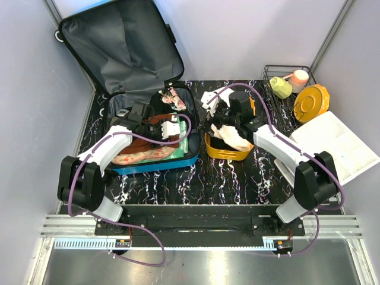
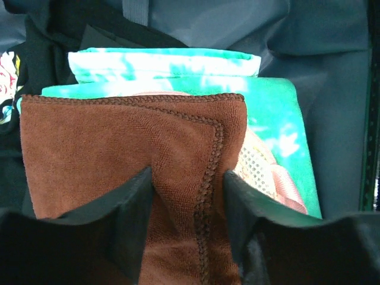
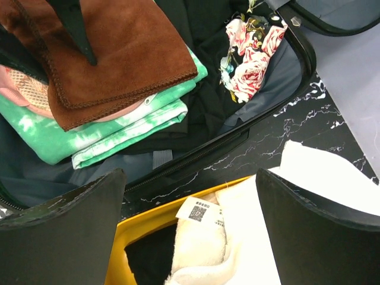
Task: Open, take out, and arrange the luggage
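The blue luggage [image 1: 155, 165] lies open on the left of the black marble table, its grey-lined lid [image 1: 119, 47] leaning back against the wall. Inside are a brown towel [image 2: 119, 148] on folded green cloth [image 2: 273, 113], a pink mesh item [image 2: 261, 172] and a floral cloth [image 3: 249, 53]. My left gripper [image 2: 187, 184] is inside the case, closing on a fold of the brown towel. My right gripper [image 3: 190, 178] is open above the orange basket [image 3: 154, 217], which holds a white cloth [image 3: 267, 225].
A black wire rack [image 1: 285, 71] with a pink and a green cup stands at the back right. An orange round dish [image 1: 312, 102] and a white tray [image 1: 341, 142] lie on the right. Grey walls close in at the back and sides.
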Controlling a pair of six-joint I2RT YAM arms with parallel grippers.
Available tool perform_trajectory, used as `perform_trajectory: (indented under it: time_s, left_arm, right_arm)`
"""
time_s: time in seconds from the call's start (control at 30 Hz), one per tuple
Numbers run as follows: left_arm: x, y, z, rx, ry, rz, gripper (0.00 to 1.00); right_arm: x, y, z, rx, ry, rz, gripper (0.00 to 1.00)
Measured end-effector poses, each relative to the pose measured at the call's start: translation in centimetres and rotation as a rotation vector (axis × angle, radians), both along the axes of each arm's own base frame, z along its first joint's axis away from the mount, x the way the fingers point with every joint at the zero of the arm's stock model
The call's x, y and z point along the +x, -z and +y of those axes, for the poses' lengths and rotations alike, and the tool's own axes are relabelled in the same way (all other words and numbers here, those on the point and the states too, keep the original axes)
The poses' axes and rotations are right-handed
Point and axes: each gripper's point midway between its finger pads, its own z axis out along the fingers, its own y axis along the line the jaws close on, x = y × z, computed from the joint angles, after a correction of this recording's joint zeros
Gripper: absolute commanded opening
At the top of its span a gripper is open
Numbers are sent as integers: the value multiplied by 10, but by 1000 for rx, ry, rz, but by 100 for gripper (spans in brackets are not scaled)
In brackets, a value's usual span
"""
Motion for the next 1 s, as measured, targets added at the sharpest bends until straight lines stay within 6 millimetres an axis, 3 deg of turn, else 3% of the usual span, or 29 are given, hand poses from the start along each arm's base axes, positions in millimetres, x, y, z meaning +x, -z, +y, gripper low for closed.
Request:
perform_trajectory:
  time_s: [0.13, 0.17, 0.27, 0.47, 0.67, 1.0]
  left_arm:
    - [4, -12, 3, -46, -34, 25, 23]
    - [6, -17, 4, -60, -42, 26, 12]
    - [10, -29, 8, -90, -65, 35, 1]
    - [10, -47, 19, -163, -112, 99, 0]
    - [13, -70, 28, -234, -148, 128, 0]
    - [7, -75, 33, -277, -171, 185, 0]
  right_arm:
    - [4, 2, 6, 4, -27, -25, 100]
    - [6, 4, 8, 4, -35, -29, 100]
    - [12, 9, 14, 6, -57, -41, 100]
    - [17, 4, 32, 46, -161, -140, 100]
    - [3, -10, 55, 100, -357, -305, 100]
    - [-18, 25, 113, 124, -590, -326, 100]
